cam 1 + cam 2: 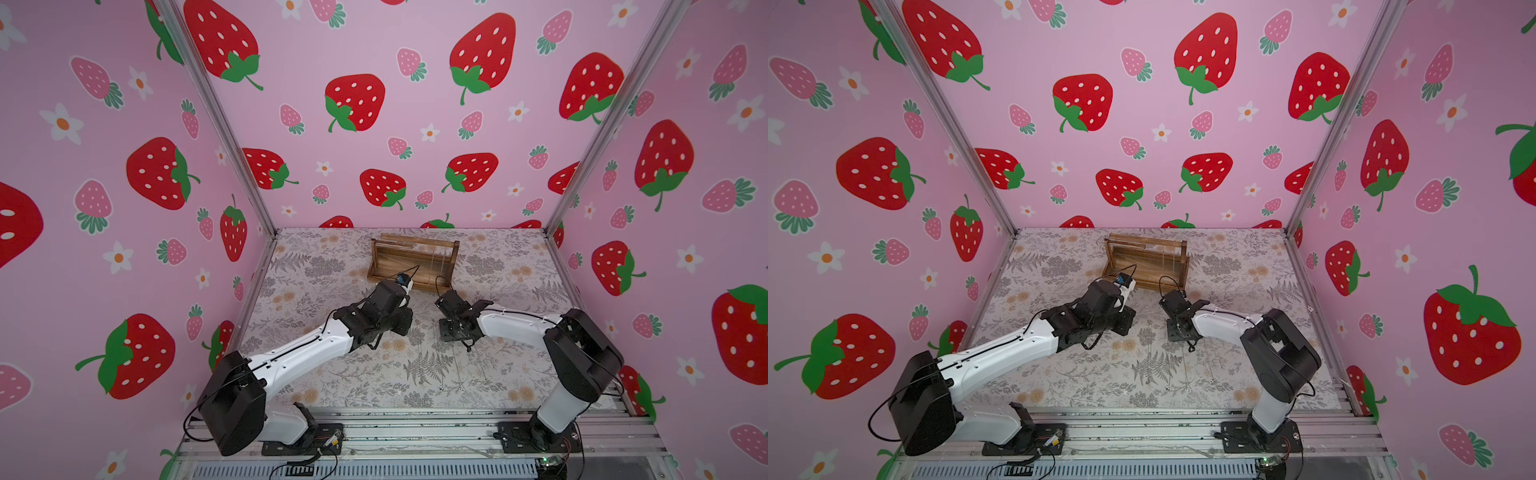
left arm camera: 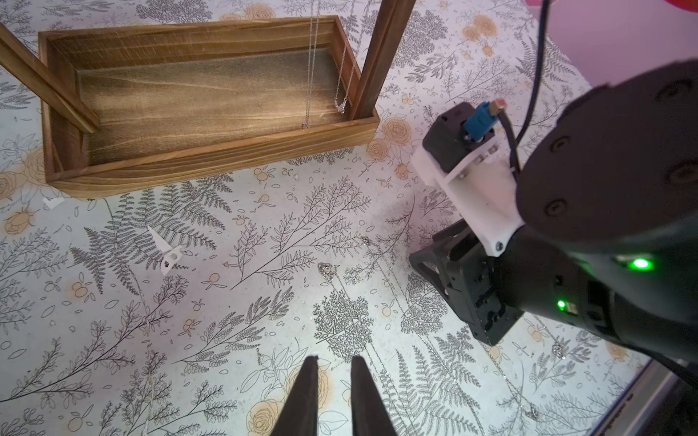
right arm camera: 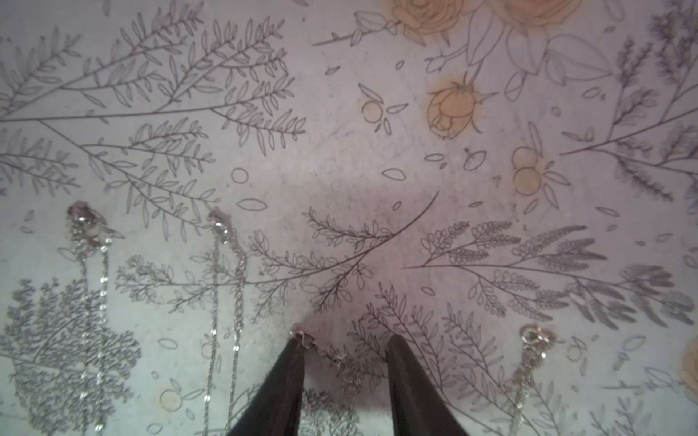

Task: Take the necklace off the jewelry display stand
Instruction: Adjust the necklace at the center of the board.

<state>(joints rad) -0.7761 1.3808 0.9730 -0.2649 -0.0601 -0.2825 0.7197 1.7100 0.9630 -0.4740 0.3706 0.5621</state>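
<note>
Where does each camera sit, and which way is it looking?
Top views: high in front, looking down on left arm, right arm and the jewelry display stand.
Left wrist: past the left pincer, facing stand and right arm.
Right wrist: right pincer low over necklaces on the table.
Shared: necklaces, in both wrist views.

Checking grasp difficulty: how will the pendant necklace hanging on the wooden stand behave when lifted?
Probably floppy: the pendant necklace hangs as a limp, thin loop. Likely light and hard to pinch: very fine links. It could snag the neighbouring chain beside it.
</note>
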